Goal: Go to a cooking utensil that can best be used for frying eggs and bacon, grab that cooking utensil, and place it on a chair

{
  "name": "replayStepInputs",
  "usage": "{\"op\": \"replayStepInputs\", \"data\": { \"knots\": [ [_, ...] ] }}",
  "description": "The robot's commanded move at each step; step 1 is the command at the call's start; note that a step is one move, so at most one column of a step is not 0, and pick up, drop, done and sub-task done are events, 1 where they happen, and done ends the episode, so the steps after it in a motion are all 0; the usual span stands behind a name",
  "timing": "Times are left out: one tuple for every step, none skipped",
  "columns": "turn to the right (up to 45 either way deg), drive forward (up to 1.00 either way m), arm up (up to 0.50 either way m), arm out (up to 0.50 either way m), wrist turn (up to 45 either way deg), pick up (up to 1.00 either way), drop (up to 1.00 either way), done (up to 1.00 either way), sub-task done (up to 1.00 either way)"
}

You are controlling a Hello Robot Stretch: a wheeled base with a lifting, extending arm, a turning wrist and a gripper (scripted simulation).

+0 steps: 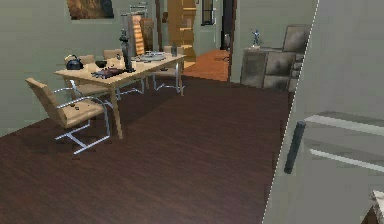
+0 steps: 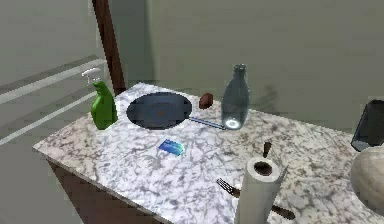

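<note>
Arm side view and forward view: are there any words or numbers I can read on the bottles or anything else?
There is no text that can be read.
green spray bottle: no label that can be made out.
glass bottle: no print to be seen.
small blue object: too small to tell.
frying pan: plain dark surface, no marks.
wall picture: patches of colour, no letters.

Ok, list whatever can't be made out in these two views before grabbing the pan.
- Arm side view, right edge: a dark flat thing and a pale rounded thing, both cut off by the edge.
- Arm side view: a small blue thing on the grey-veined marble counter, too small to name.
- Forward view: dark things on the light wooden dining table, too small to name.
</note>
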Motion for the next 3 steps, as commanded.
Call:
{"op": "replayStepInputs", "data": {
  "knots": [
    [0.0,0.00,0.50,0.00,0.0,0.00,0.00,0.00,0.00],
    [0.0,0.00,0.38,0.00,0.0,0.00,0.00,0.00,0.00],
    [0.0,0.00,0.00,0.34,0.0,0.00,0.00,0.00,0.00]
  ]
}}
